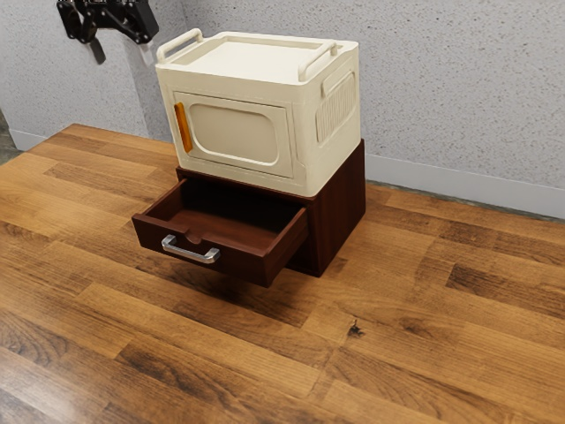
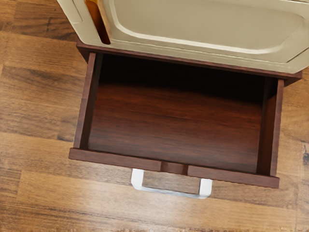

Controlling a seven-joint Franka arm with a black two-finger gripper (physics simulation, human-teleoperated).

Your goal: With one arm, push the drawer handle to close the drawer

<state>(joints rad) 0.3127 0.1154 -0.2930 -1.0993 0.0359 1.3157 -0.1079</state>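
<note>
One drawer [image 1: 243, 264] is seen open; at the exterior view's far left the gripper [image 1: 123, 57] is spread wide, empty

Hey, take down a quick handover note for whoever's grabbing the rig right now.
End effector: open, holding nothing, up in the air, clear of the drawer.
Drawer: pulled well out and empty, below the cream cabinet; its metal handle is on the front panel.
Done: no closing visible.
Left: reach the handle and push the drawer shut.
</note>
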